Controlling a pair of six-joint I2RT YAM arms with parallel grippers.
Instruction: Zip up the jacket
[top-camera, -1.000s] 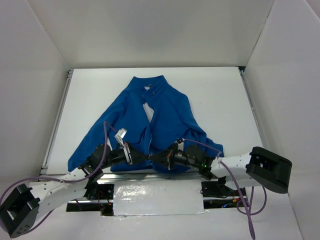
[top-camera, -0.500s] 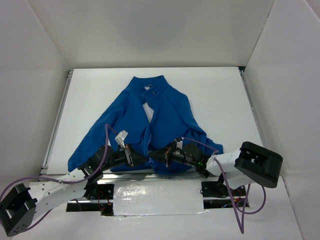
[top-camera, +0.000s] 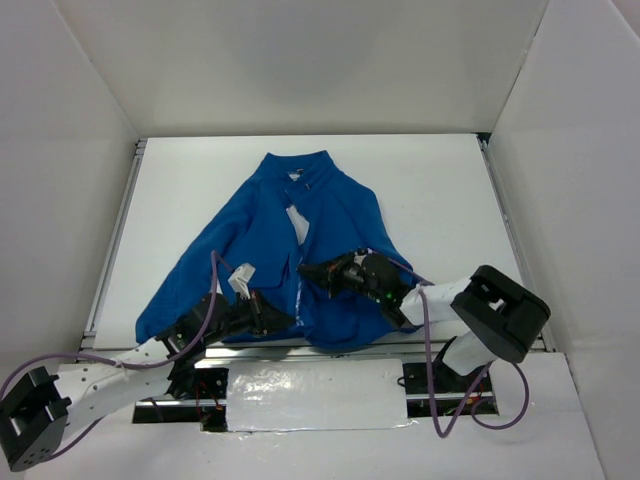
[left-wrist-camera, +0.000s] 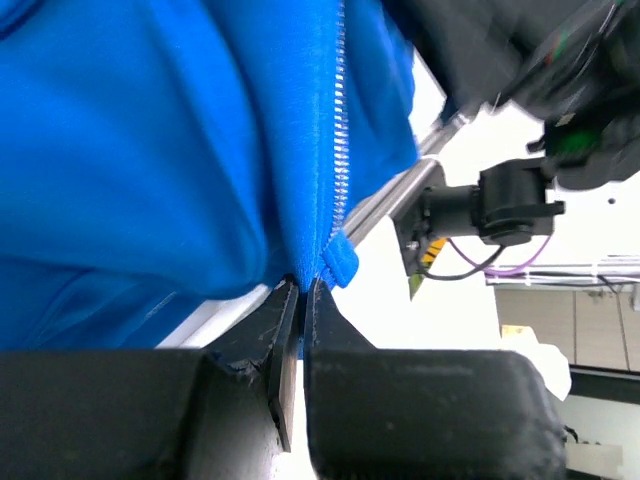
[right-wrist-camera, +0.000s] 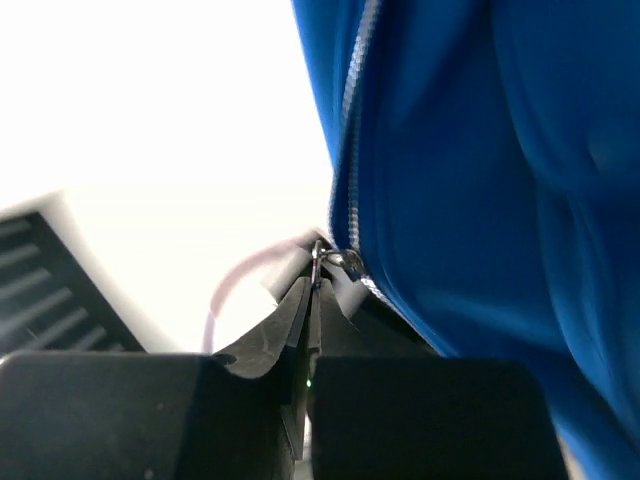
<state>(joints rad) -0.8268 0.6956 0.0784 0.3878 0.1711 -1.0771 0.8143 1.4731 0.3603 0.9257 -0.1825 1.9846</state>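
The bright blue jacket (top-camera: 300, 240) lies flat on the white table, collar at the far end, hem at the near edge. Its light centre zipper (left-wrist-camera: 338, 150) is joined in its lower part and open above. My left gripper (top-camera: 285, 318) is shut on the bottom hem beside the zipper's lower end (left-wrist-camera: 335, 262). My right gripper (top-camera: 305, 270) is shut on the small metal zipper pull (right-wrist-camera: 322, 255), about a third of the way up the front. The zipper teeth (right-wrist-camera: 352, 110) run on above the slider.
White walls stand on three sides of the table (top-camera: 440, 200). A metal rail (top-camera: 120, 230) runs along the left edge. The arm bases and a silver taped strip (top-camera: 310, 395) are at the near edge. Purple cables (top-camera: 430, 340) trail from both arms.
My right gripper has moved up the jacket front, away from the hem, with the zipper pull in it. My left gripper has stayed at the hem.
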